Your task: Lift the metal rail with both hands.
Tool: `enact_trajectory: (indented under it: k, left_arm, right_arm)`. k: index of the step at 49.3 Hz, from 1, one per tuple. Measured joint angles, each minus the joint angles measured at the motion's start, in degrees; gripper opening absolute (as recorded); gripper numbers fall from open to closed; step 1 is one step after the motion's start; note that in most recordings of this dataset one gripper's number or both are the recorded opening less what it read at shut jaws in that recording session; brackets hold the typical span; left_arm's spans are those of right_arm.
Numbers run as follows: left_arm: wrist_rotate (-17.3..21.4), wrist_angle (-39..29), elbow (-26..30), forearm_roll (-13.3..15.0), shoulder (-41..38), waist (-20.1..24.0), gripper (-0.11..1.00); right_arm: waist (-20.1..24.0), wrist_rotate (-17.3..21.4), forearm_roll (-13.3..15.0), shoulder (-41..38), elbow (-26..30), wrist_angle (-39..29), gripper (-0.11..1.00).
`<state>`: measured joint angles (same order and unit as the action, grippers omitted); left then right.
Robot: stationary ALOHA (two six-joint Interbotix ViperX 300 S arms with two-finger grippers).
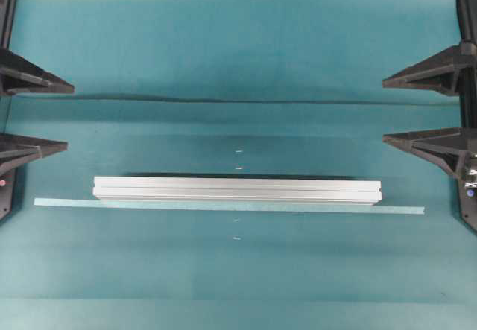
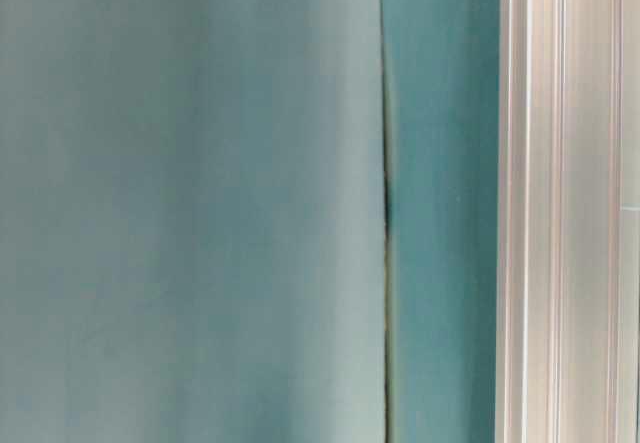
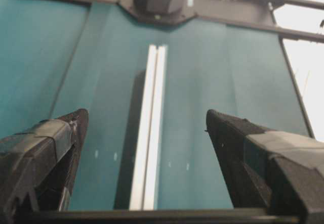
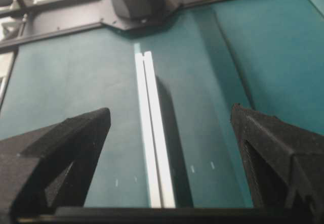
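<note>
- The metal rail (image 1: 237, 189) is seen lying flat on the teal table cover (image 1: 223, 54), just below centre of the overhead view, its long axis running from 9 to 3 o'clock.
- A thin pale tape strip (image 1: 402, 210) is laid along the rail's 6 o'clock edge, projecting past both ends.
- The left gripper (image 1: 33, 115) is parked at 9 o'clock, fingers spread wide, nothing between them; it stands well apart from the rail's near end.
- The right gripper (image 1: 421, 110) is parked at 3 o'clock, likewise spread wide and empty, well apart from the rail.
- In both wrist views the rail is framed between the fingers, running away toward 12 o'clock.
- Handling is judged thus: rigid, fairly heavy for its slim section, smooth and likely slippery; no fragility expected.
- A hold near each end, across the grooved long sides, is judged best, so the bar stays level.
- No containers are seen.
</note>
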<state>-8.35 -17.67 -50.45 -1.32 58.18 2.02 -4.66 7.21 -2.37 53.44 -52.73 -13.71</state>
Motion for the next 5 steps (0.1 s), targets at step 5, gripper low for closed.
enact_trajectory:
  k: [5]
  left_arm:
    - [0.0,1.1,-0.5,0.0,0.0,0.0,0.94]
  right_arm:
    - [0.0,0.0,0.0,0.1,0.0,0.0,0.98]
